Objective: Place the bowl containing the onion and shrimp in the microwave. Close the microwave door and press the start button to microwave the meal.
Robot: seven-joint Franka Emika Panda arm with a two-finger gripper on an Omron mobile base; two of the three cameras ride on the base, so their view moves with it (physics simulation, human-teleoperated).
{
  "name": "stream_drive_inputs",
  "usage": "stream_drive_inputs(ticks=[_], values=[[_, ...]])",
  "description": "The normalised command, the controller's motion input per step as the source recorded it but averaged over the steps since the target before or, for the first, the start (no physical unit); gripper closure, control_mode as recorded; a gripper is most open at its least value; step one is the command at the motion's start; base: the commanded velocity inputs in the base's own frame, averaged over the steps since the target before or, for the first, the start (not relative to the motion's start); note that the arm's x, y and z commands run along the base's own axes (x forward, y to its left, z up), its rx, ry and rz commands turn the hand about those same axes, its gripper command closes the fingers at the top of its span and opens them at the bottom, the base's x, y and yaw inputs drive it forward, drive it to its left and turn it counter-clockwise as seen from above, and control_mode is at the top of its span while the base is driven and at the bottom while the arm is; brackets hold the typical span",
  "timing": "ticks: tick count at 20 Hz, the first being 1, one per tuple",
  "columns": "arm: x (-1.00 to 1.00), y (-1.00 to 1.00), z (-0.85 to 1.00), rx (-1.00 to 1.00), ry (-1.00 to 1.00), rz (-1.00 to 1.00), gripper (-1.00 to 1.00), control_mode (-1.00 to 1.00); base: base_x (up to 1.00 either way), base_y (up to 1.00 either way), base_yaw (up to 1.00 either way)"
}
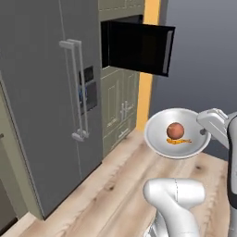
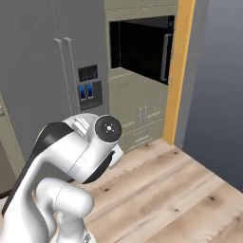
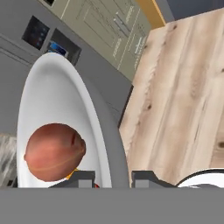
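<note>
The bowl [image 1: 176,133] hangs in the air over the wood floor [image 1: 115,185], held at its right rim by my gripper [image 3: 113,176]. In the hand view the fingertips [image 3: 83,178] sit on either side of the bowl's rim, pinching it. The onion [image 1: 175,130] rests near the bowl's middle, and the shrimp [image 1: 178,141] lies just beside it on the side nearer me, touching it as far as I can tell. The microwave [image 1: 124,44] sits above and to the left of the bowl, built into the beige cabinets [image 1: 118,102]. Its cavity is dark, and the door [image 1: 139,47] stands swung out toward the right, above the bowl. The fridge [image 1: 46,102] stands left of the microwave, well apart from the bowl. An orange wall strip [image 1: 147,69] runs down behind the door.
</note>
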Motion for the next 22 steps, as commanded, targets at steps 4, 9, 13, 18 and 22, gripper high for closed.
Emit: stream_drive_inputs(ticks=[4, 9, 13, 18, 22], values=[[0.0, 0.0, 0.0, 0.0, 0.0, 0.0, 1.0, 1.0, 0.71, -1.0, 0.24], [0.0, 0.0, 0.0, 0.0, 0.0, 0.0, 1.0, 1.0, 0.68, -1.0, 0.27], [0.0, 0.0, 0.0, 0.0, 0.0, 0.0, 1.0, 1.0, 0.69, -1.0, 0.27], [0.0, 0.0, 0.0, 0.0, 0.0, 0.0, 1.0, 1.0, 0.66, -1.0, 0.27], [0.0, 0.0, 0.0, 0.0, 0.0, 0.0, 1.0, 1.0, 0.56, -1.0, 0.29]])
